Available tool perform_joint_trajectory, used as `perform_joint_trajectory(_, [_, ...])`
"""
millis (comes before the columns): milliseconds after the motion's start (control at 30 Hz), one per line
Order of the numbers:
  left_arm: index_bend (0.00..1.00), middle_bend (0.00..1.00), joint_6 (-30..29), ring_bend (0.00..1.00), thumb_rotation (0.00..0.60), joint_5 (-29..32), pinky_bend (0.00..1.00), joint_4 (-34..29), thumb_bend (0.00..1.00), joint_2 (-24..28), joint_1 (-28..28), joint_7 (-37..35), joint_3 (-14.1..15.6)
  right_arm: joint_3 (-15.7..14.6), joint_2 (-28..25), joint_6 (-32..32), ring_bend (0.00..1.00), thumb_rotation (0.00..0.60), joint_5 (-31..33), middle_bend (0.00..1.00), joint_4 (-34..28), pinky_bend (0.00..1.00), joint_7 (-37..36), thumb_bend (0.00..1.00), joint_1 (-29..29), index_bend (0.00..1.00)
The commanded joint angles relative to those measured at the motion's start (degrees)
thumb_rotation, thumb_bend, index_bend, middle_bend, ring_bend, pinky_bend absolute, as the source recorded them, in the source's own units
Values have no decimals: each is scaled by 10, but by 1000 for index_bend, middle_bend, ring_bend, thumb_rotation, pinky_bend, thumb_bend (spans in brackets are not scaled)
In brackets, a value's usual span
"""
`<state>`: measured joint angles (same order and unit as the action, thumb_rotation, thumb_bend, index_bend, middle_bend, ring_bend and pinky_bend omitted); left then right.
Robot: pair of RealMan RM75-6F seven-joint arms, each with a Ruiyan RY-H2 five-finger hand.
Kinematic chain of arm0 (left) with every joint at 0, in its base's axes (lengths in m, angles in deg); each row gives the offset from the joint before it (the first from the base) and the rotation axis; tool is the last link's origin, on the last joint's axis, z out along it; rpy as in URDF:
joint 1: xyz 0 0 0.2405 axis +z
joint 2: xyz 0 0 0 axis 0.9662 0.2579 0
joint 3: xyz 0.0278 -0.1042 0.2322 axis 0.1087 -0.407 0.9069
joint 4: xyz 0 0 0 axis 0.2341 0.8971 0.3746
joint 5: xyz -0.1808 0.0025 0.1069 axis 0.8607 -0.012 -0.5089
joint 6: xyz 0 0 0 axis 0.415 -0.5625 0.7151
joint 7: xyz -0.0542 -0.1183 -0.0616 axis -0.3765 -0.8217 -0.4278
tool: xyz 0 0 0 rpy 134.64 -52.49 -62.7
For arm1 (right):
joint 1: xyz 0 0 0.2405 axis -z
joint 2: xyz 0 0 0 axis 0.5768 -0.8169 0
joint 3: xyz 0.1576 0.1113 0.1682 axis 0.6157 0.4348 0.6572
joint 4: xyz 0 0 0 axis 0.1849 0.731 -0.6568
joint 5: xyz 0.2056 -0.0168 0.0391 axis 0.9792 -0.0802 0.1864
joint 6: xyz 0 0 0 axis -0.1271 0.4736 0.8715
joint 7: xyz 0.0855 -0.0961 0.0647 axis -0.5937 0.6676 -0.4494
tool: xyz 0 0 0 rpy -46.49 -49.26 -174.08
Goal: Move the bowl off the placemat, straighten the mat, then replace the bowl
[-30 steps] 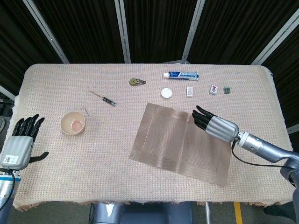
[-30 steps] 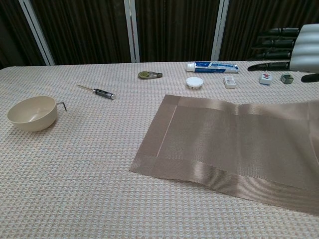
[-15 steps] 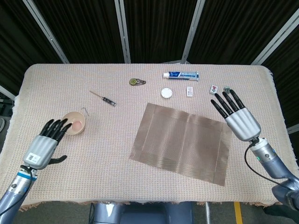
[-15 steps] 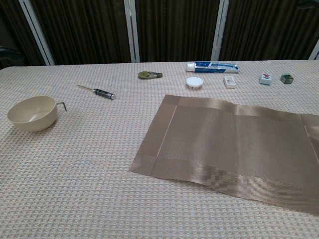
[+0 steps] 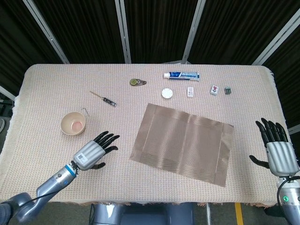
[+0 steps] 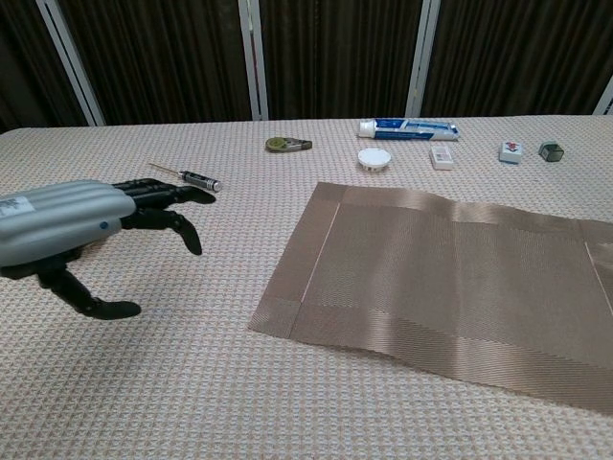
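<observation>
I have the left hand [image 5: 95, 152] hovering at lower left of the head view, fingers spread and holding nothing, between the bowl [image 5: 73, 123] and the placemat [image 5: 183, 143]. In the chest view it [image 6: 67, 230] fills the left edge and hides the bowl completely. The right hand [image 5: 277, 150] sits at the far right edge of the head view, off the mat, fingers apart and empty; the chest camera does not show it.

The bowl stands upright on the tablecloth [image 5: 47, 84] at left centre, well apart from the mat, so I judge the first step done. The mat lies right of centre, turned a little against the table edge, with shallow waves across it in the chest view [image 6: 450, 278]. Whether that counts as straightened I cannot say for sure; it looks skewed to me.

The bowl looks like light plastic or melamine, smooth and rigid, so I expect it to skid if I nudge it sideways. I would come down over the rim and take the near wall between thumb and fingers, thumb inside. The mat looks woven, thin and floppy, likely to buckle if pushed from one edge; flat pressure at a corner and a dragging turn should suit it better.

A small screwdriver [image 5: 104, 99] lies above the bowl, and a thin metal hook [image 5: 85, 111] lies just beside its rim.
</observation>
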<state>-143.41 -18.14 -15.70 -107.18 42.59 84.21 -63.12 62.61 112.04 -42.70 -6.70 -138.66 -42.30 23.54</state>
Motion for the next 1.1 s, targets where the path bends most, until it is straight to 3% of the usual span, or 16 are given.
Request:
perform_joint_trajectory(33, [324, 0, 2, 0, 600, -17, 0, 74, 298, -68, -31, -11, -7, -6, 3, -2, 0, 600, 0, 0, -14, 0, 6, 0, 13, 0])
perform_joint_trajectory(267, [329, 0, 8, 0, 600, -10, 0, 152, 299, -136, -60, -10, -17, -9, 1, -4, 0, 600, -15, 0, -18, 0, 5, 0, 23, 0])
perform_joint_trajectory(633, [333, 0, 7, 0, 600, -14, 0, 245, 298, -211, -86, -50, 4, -2, -2, 7, 0, 600, -25, 0, -14, 0, -19, 0, 25, 0])
perform_joint_trajectory(1100, [333, 0, 10, 0, 600, 3, 0, 277, 299, -223, -95, -65, 21, 16, 2, 18, 0, 600, -9, 0, -3, 0, -37, 0, 28, 0])
